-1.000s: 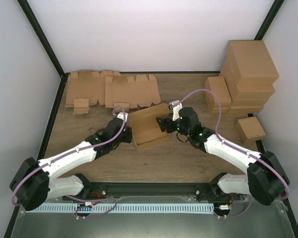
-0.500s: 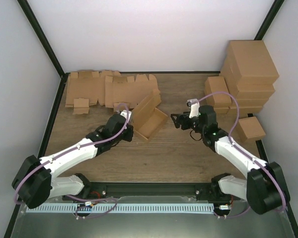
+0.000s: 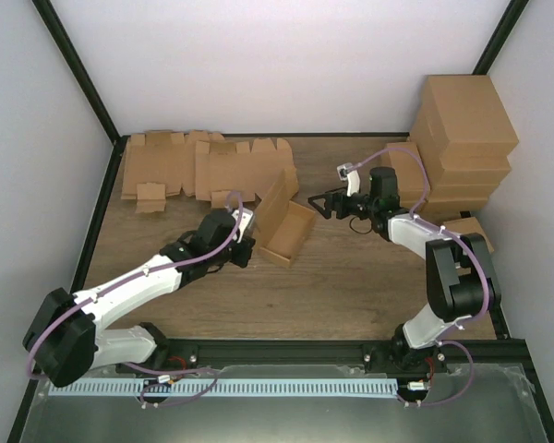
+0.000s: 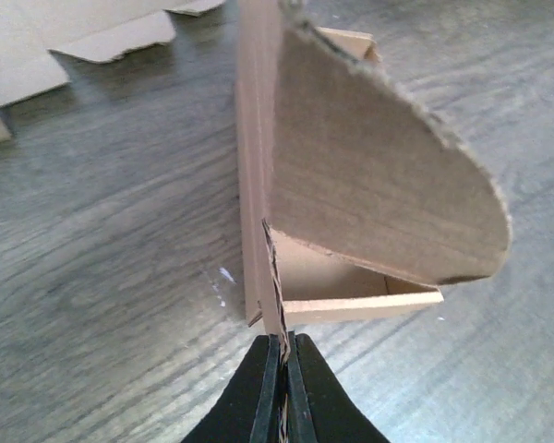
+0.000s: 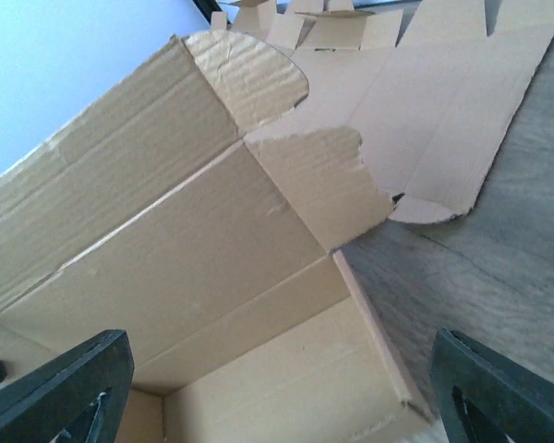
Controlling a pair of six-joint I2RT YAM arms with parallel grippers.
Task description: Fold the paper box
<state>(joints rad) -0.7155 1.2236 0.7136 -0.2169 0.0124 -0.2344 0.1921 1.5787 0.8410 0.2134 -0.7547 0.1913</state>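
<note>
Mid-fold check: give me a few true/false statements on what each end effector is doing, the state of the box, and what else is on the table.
1. The left end effector is shut, pinching an edge of the paper box. True.
2. The right end effector is clamped on the paper box. False: its jaws are wide apart and grip nothing.
3. The paper box is closed up. False: its top is open, one side stands tall and the inside shows in the right wrist view.
4. Flat cardboard blanks lie at the back left of the table. True.
5. The paper box sits on top of the flat cardboard blanks. False: it rests on the bare table, nearer the arms.
</note>
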